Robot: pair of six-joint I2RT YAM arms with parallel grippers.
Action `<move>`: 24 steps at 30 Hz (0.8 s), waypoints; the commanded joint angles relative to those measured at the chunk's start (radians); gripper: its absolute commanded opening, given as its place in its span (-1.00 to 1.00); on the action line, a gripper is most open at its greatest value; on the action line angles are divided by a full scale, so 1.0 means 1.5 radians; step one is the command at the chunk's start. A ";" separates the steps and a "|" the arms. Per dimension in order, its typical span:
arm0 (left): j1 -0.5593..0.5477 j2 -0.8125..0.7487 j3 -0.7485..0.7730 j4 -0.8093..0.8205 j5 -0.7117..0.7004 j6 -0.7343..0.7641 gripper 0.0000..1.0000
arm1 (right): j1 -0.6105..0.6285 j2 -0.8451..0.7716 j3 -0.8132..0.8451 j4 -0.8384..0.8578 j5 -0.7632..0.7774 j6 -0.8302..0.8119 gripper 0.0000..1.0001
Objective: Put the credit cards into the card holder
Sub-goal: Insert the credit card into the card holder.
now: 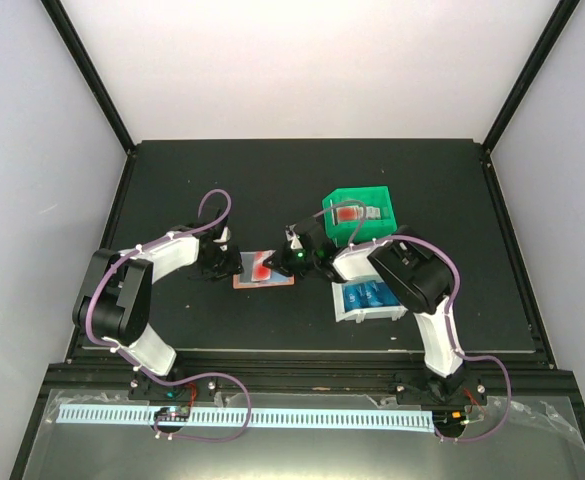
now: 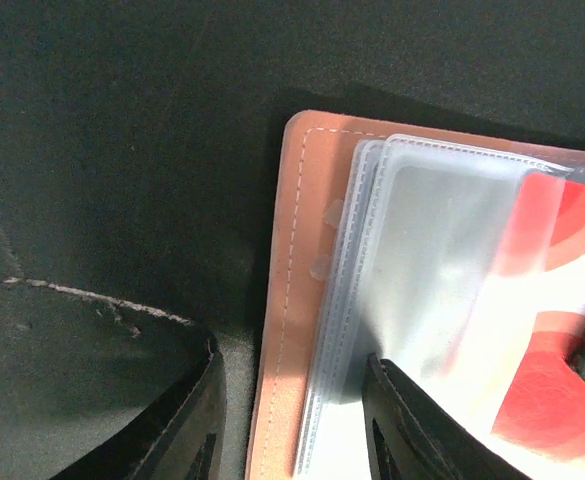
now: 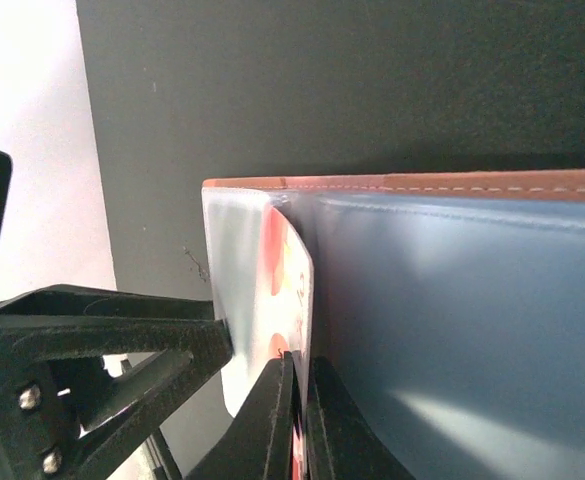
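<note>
Card holder (image 1: 280,281): a salmon-pink wallet, opened flat on the black table (image 1: 172,190) at the middle, clear pockets facing up.
Holder's long axis: in the overhead view it runs from 9 o'clock to 3 o'clock, with stitched cover edges at both ends.
Card in hand: a red and white card (image 3: 286,262), partly inside a clear pocket (image 2: 442,250), tilted up off the holder, not lying flat.
Card's direction: its leading edge points toward 9 o'clock overhead. Its long axis seems to run across the holder's, though the tilt makes this uncertain.
Right gripper (image 3: 300,362): at the holder's 3 o'clock, its jaws closed on the card's trailing edge.
Left gripper (image 2: 292,355): at the holder's 9 o'clock, jaws apart, straddling the holder's end. One finger is over the table, the other over the pockets. I cannot tell whether it presses down.
Step in hand: judged to be sliding this card into its pocket, with part of the card showing outside.
Next move calls for: a push toward 9 o'clock, kept low and in line with the pocket mouth, with the holder steadied so that it does not slide.
Blue cards (image 1: 369,296): waiting in a white bin (image 1: 344,316) at the holder's 4 o'clock.
Green bin (image 1: 357,192): at the holder's 2 o'clock.
</note>
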 commanded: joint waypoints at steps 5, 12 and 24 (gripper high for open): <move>-0.005 0.025 -0.011 -0.017 -0.006 -0.004 -0.15 | 0.012 0.057 0.030 -0.113 0.036 -0.003 -0.77; -0.006 0.018 -0.006 -0.026 -0.006 -0.001 -0.09 | 0.010 0.058 0.073 -0.126 -0.008 -0.075 -0.65; -0.006 0.010 0.001 -0.032 -0.021 -0.002 0.02 | 0.011 -0.011 0.114 -0.324 0.108 -0.199 -0.26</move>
